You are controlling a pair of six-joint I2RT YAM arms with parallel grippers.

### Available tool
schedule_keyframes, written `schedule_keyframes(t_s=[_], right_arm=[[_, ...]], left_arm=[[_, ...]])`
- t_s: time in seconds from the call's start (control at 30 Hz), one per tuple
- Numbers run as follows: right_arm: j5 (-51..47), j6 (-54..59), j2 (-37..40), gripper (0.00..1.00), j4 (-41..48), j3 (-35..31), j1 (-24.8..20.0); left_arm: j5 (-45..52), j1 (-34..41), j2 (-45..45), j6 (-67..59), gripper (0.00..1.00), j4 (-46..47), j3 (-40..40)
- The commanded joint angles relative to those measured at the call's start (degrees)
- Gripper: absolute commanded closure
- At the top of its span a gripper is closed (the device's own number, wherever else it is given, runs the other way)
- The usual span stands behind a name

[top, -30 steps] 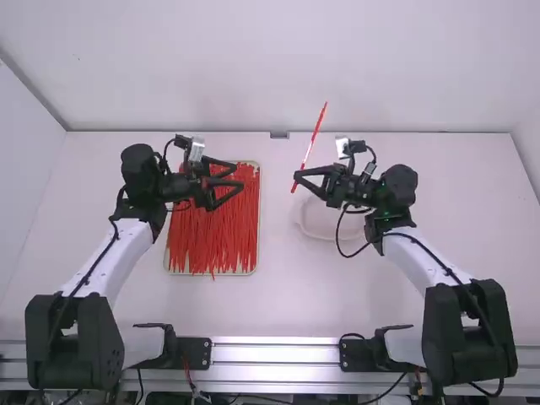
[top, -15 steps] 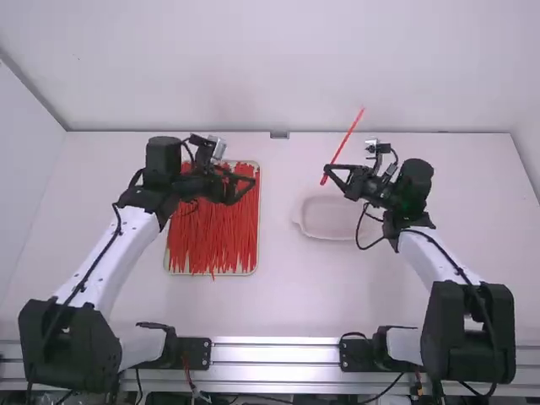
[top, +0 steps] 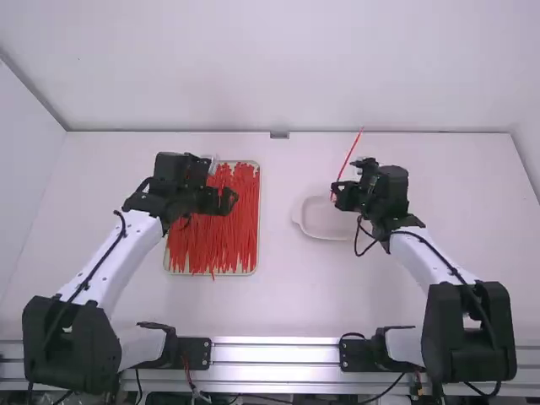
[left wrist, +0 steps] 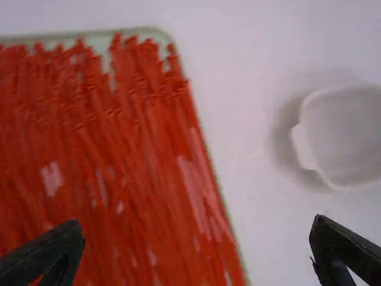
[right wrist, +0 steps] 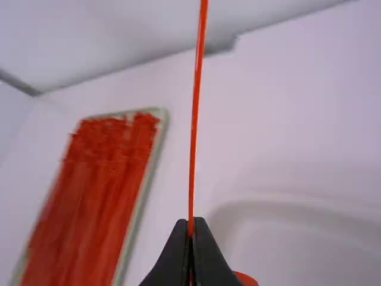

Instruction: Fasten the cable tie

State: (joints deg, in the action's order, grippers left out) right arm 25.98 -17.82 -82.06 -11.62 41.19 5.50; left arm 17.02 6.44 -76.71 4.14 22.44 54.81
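Your right claw is pinched tight on one red cable tie, gripping it by its lower end (in the right wrist view the two fingers press together on the strip with no gap). The red cable tie has a small loop at its lower end. It rises from the claw and leans toward the far edge of the surface. This claw sits over the far side of the white bowl, which rests near the middle of the surface.

Your left claw is spread wide with nothing between its fingers; in its own wrist view the claw has one fingertip at each side. It is over the far half of the tray, toward the side that faces the bowl. The tray lies left of the surface's middle and is filled by a pile of spare ties, all red and lying roughly lengthwise. A strip of bare surface separates the tray from the bowl.
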Motion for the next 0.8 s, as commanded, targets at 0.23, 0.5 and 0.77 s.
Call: schedule_keyframes(t_s=[0.23,0.5,0.77], right_arm=[[-26.16,4.72,0.39,1.00,7.41,1.25,6.69],[-33.09,5.86,-0.09,1.00,11.06,1.20,9.31],[-32.89,5.68,-0.09,1.00,12.07,1.18,9.62]], left_arm=[[-11.93,-0.07,-0.02,5.51,0.01,-4.83,-9.75],[-12.11,0.00,-0.02,6.91,0.01,-4.31,-11.13],[-10.43,-0.02,-0.02,6.75,0.01,-4.98,-11.61]])
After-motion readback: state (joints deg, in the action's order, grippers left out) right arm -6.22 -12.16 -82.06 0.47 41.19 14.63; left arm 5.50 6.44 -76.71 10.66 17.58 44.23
